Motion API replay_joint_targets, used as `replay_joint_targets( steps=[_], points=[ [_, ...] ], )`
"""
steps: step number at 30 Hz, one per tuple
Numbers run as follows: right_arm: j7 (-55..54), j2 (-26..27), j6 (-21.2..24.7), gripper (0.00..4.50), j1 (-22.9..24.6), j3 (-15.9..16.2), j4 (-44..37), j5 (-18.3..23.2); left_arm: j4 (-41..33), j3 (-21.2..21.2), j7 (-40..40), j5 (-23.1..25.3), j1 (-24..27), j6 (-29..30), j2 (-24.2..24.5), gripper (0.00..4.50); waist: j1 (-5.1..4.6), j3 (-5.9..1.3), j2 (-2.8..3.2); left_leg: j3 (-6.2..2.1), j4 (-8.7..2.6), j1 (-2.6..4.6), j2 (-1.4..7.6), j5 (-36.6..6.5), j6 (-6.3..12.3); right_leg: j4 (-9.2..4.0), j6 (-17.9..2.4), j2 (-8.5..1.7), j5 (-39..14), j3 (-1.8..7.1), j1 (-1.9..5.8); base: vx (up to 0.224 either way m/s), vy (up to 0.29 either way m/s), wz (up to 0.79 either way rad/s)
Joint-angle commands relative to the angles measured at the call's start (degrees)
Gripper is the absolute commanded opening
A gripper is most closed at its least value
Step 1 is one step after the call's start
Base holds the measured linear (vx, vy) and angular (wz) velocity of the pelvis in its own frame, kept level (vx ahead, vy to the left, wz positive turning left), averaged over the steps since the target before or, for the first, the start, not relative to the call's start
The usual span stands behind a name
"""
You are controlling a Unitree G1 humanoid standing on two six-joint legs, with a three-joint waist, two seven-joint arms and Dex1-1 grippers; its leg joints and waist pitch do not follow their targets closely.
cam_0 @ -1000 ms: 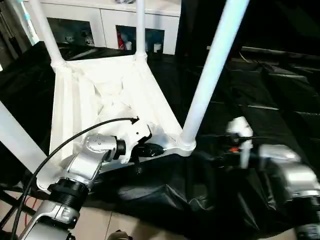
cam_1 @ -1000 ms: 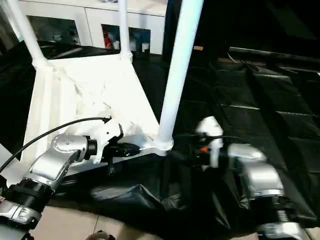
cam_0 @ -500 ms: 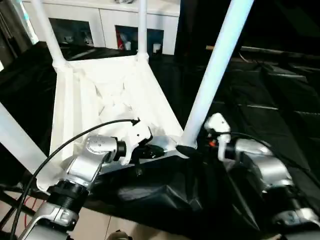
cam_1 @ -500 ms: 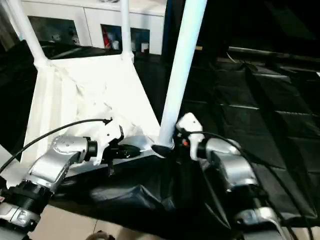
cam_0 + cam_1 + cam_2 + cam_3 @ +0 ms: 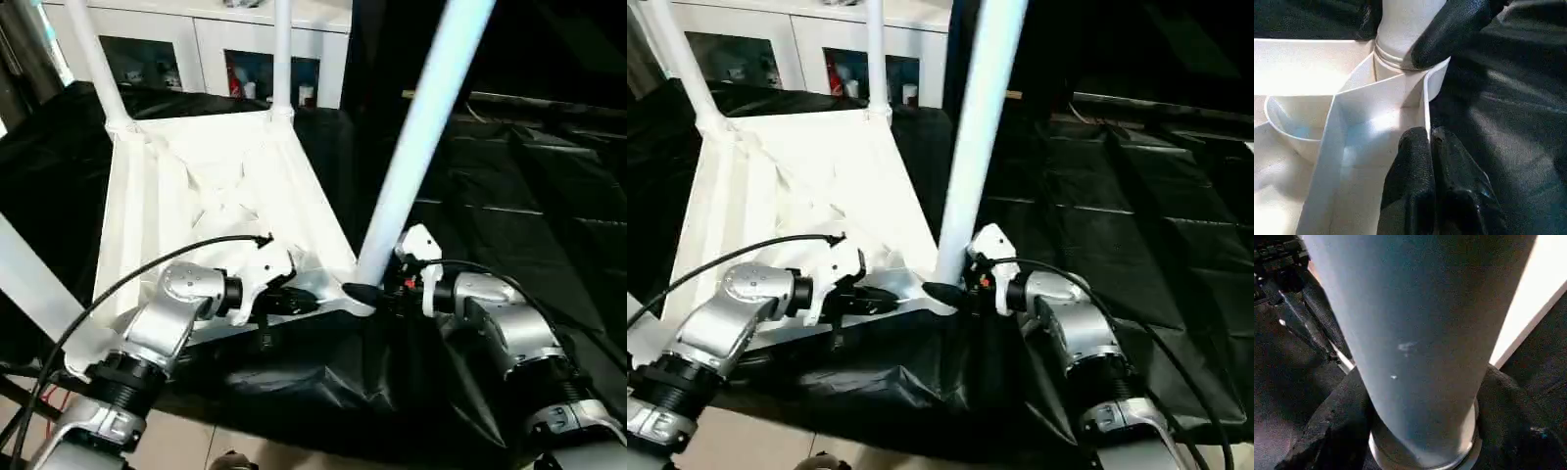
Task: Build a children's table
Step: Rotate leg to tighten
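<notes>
Over the last second my right gripper (image 5: 367,293) has swung in from well to the right and now straddles the base of the near leg (image 5: 416,137), one finger on each side, jaws partly closed around the tube just above its corner socket (image 5: 939,294). My left gripper (image 5: 1427,147) is fully closed, pinching the thin rim wall of the upturned tabletop (image 5: 211,186) just beside that same socket. The leg's long axis rises steeply up and away from my right fingers, so the right arm is placed to seat it.

White table (image 5: 196,186), black sheet (image 5: 509,215), black claw fingers (image 5: 1415,181), silver forearms (image 5: 171,318)
</notes>
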Motion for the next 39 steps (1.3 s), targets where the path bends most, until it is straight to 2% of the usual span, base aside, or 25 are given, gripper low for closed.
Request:
replay_joint_targets(
  steps=[1, 5, 7, 8, 9, 11, 13, 14, 16, 17, 18, 20, 21, 23, 27, 30, 32, 35, 39],
  points=[
    [-4.0, 1.9, 0.8, 2.62, 1.2, 0.7, -0.5, -1.0, 0.0, -2.3, -0.1, 0.9, -0.7, 1.2, -1.0, 0.00, -0.26, -3.46, 0.39, -0.51, -3.52, 0.65, 2.35, -10.8, 1.50, -3.98, -12.2, -4.76, -8.0, 2.95, 2.59, 0.000, 0.000, 0.00],
    [-11.6, 5.6, 1.6, 2.59, 2.3, 0.3, 0.2, -2.5, 0.7, -1.4, 3.5, 0.7, -1.8, 3.0, -3.1, 0.00, -0.66, -3.03, 0.36, -0.70, -3.99, 1.11, 2.25, -15.8, -0.60, -4.92, -10.2, -4.94, -17.3, 2.99, 2.28, 0.000, 0.000, 0.00],
    [-18.3, 9.8, 2.5, 2.59, 2.8, 0.1, 0.9, -3.3, 1.9, -1.0, 7.4, 1.2, -3.2, 4.2, -5.5, 0.00, -1.10, -2.88, 0.40, -0.92, -4.17, 1.27, 2.18, -18.2, -1.44, -5.54, -8.6, -4.95, -22.5, 2.99, 2.00, 0.000, 0.000, 0.00],
    [-21.5, 11.8, 2.7, 2.59, 2.6, -0.1, 1.8, -3.8, 2.7, -0.6, 9.4, 1.5, -3.9, 4.6, -6.6, 0.00, -1.26, -2.78, 0.80, -1.06, -4.22, 1.54, 2.13, -19.8, -1.87, -5.89, -7.8, -5.04, -25.1, 2.93, 1.69, 0.000, 0.000, 0.00],
    [-24.8, 13.4, 2.7, 2.59, 2.1, -0.5, 2.8, -4.2, 3.2, -0.4, 10.9, 1.7, -4.4, 4.9, -7.6, 0.00, -1.52, -2.72, 0.62, -1.19, -4.20, 1.62, 2.05, -20.9, -2.11, -6.24, -6.9, -5.12, -27.8, 2.80, 1.55, 0.000, 0.000, 0.00],
    [-28.7, 15.3, 2.5, 2.59, 1.3, -1.1, 4.3, -4.6, 3.7, -0.1, 12.2, 1.9, -4.9, 5.2, -8.7, 0.00, -1.67, -2.63, 0.64, -1.34, -4.24, 1.65, 1.99, -21.9, -2.24, -6.58, -6.0, -5.15, -30.2, 2.69, 1.39, -0.025, 0.001, -0.01],
    [-30.2, 18.4, 0.0, 2.59, -0.4, 0.8, 6.3, -5.8, 4.1, -0.4, 13.4, 1.7, -5.6, 4.8, -10.8, 0.00, -2.17, -2.60, 0.78, -1.77, -4.39, 1.54, 1.95, -23.9, -2.86, -6.94, -4.9, -5.27, -32.7, 2.31, 1.35, 0.000, 0.000, 0.00],
    [-29.5, 18.8, -1.1, 2.59, -0.8, 1.9, 6.4, -6.3, 4.1, -0.5, 13.5, 1.6, -5.6, 4.6, -11.2, 0.00, -2.27, -2.74, 0.83, -1.92, -4.44, 1.45, 1.96, -24.3, -2.74, -6.98, -4.6, -5.32, -32.4, 2.26, 1.45, 0.000, 0.000, 0.00],
    [-28.3, 19.5, -1.9, 2.59, -1.2, 2.0, 6.4, -5.8, 4.0, -0.9, 12.8, 1.6, -5.5, 3.5, -11.3, 0.00, -2.40, -2.69, 0.84, -1.91, -4.46, 1.63, 1.98, -25.1, -2.22, -7.10, -4.8, -5.20, -31.2, 2.41, 1.19, 0.000, 0.000, 0.00],
    [-27.3, 19.7, -1.8, 2.94, -1.3, 1.7, 6.0, -5.2, 3.8, -1.2, 12.2, 1.8, -5.2, 2.8, -11.0, 0.00, -2.47, -2.72, 0.84, -1.82, -4.48, 1.60, 1.99, -24.8, -1.93, -6.99, -5.3, -5.15, -29.7, 2.56, 1.17, 0.000, 0.000, 0.00],
    [-25.7, 19.4, -1.6, 3.15, -1.1, 1.5, 5.4, -4.8, 3.4, -1.8, 10.7, 1.8, -4.6, 1.9, -10.2, 0.00, -2.53, -2.76, 0.55, -1.74, -4.54, 1.39, 2.03, -24.1, -1.61, -6.82, -5.8, -5.10, -28.2, 2.68, 1.31, 0.000, 0.000, 0.00],
    [-24.7, 18.4, -2.1, 3.29, -0.8, 2.0, 4.9, -5.3, 2.8, -2.5, 8.7, 1.8, -3.7, 0.7, -8.9, 0.00, -2.60, -2.87, 0.77, -1.65, -4.60, 1.14, 2.12, -22.6, -1.40, -6.36, -6.8, -5.06, -25.2, 2.85, 1.44, 0.000, 0.000, 0.00],
    [-24.3, 17.7, -2.9, 3.36, -0.8, 2.2, 4.9, -5.8, 2.4, -2.8, 7.5, 1.9, -3.2, 0.1, -8.1, 0.00, -2.60, -2.98, 0.66, -1.56, -4.58, 1.08, 2.18, -21.9, -1.27, -6.15, -7.5, -5.09, -23.2, 2.94, 1.49, 0.000, 0.000, 0.00],
    [-22.6, 16.0, -3.8, 3.36, -0.6, 1.8, 4.1, -5.5, 1.5, -3.5, 4.9, 2.1, -2.0, -1.4, -6.3, 0.00, -2.64, -3.12, 0.52, -1.48, -4.66, 0.78, 2.27, -19.7, -1.00, -5.55, -8.6, -5.04, -19.4, 3.03, 1.88, 0.000, 0.000, 0.00],
    [-18.3, 13.4, -4.0, 3.36, -0.3, 1.0, 2.2, -3.7, 0.2, -3.8, 2.0, 1.8, -0.8, -2.3, -4.3, 0.00, -2.45, -3.43, 0.49, -0.87, -4.08, 0.74, 2.22, -15.2, 0.43, -4.75, -11.0, -4.91, -11.3, 3.28, 2.17, 0.045, -0.010, 0.03],
    [-11.9, 9.5, -3.4, 3.36, 0.6, 1.5, -1.0, -2.6, -0.4, -3.9, -0.7, 1.8, -0.1, -3.6, -2.1, 0.00, -2.06, -3.85, 0.29, -0.65, -3.57, 0.48, 2.06, -10.2, 2.25, -3.81, -12.1, -4.67, -4.1, 3.22, 2.82, 0.063, -0.021, 0.02],
    [-9.7, 8.3, -3.1, 3.36, 0.9, 1.5, -1.8, -2.3, -0.5, -3.7, -1.3, 1.7, 0.1, -3.7, -1.5, 0.00, -1.68, -3.84, 0.35, -0.51, -3.41, 0.37, 2.03, -7.3, 3.58, -3.36, -13.1, -4.59, 0.6, 3.17, 2.85, 0.025, -0.010, 0.01],
    [-4.4, 4.5, -2.3, 3.36, 1.4, 1.5, -3.4, -1.6, -0.5, -3.5, -2.5, 2.2, 0.3, -2.9, 0.4, 0.00, -1.10, -3.78, 0.36, -0.44, -3.42, 0.60, 2.16, -7.7, 3.79, -3.42, -13.2, -4.59, -0.4, 3.12, 2.83, 0.000, 0.000, 0.00],
    [-3.4, 2.8, -2.4, 3.36, 1.1, 1.0, -3.1, -1.4, -0.9, -3.3, -1.5, 2.3, 0.4, 0.7, 1.0, 0.00, -1.01, -3.28, 0.35, -0.51, -3.87, 1.01, 2.38, -12.6, 1.76, -4.25, -12.3, -4.65, -9.0, 3.05, 2.43, 0.000, 0.000, 0.00]
  ],
)
